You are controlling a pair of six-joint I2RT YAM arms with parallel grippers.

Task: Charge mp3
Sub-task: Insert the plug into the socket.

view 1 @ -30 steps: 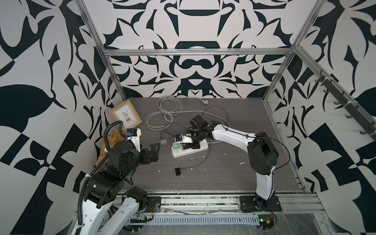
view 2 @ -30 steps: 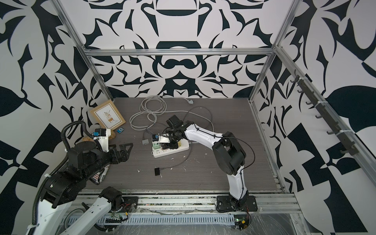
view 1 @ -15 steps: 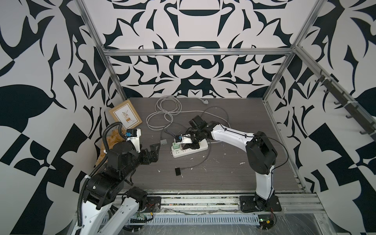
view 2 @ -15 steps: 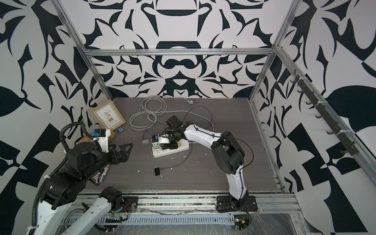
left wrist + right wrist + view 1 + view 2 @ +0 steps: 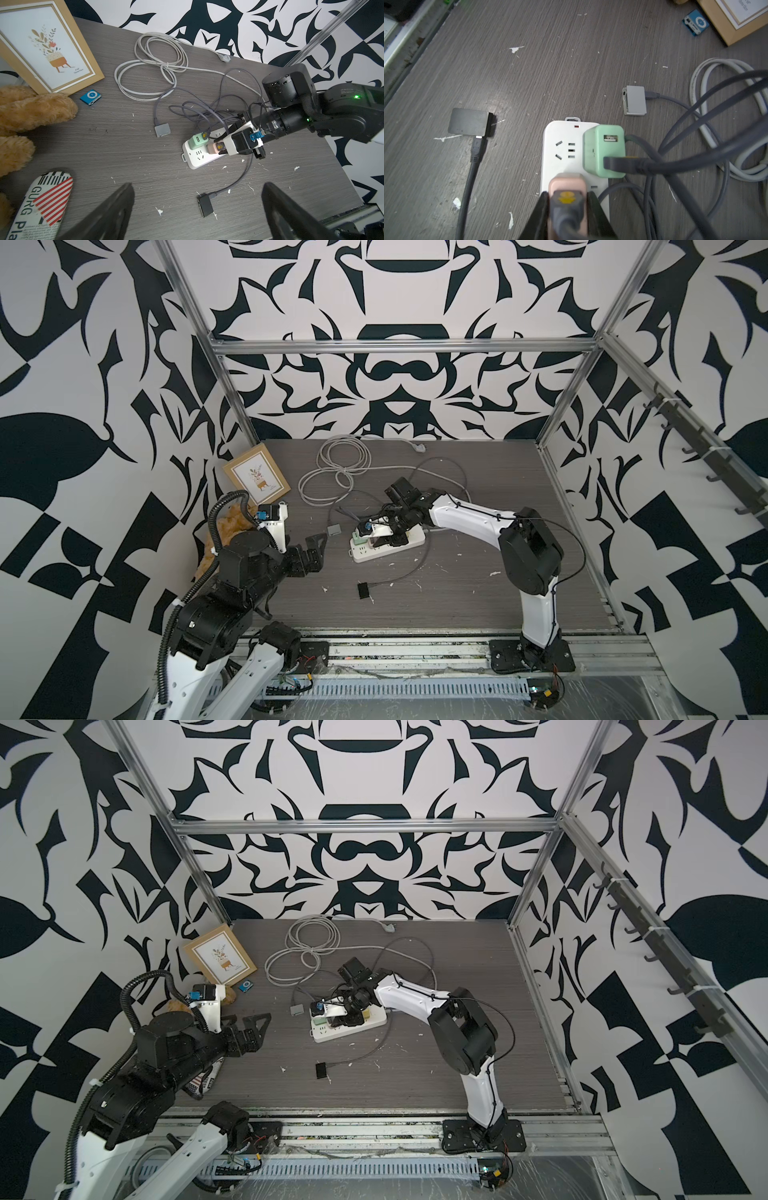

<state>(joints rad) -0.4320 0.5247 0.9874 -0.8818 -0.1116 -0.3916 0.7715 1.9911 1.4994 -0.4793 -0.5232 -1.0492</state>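
Gripping the plug (image 5: 565,211) at the pink charger (image 5: 566,180), our right claw (image 5: 568,197) is closed on it; we see the left claw (image 5: 198,186) wide, and the mp3 (image 5: 90,97) beside the frame (image 5: 41,45).

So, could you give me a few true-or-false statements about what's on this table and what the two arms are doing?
1. The blue mp3 lies beside the picture frame with no cable in it. True.
2. The left gripper holds the mp3. False: it is open and empty.
3. The right gripper is shut on the pink charger. True.
4. The green charger is unplugged. False: it sits plugged into the white power strip.
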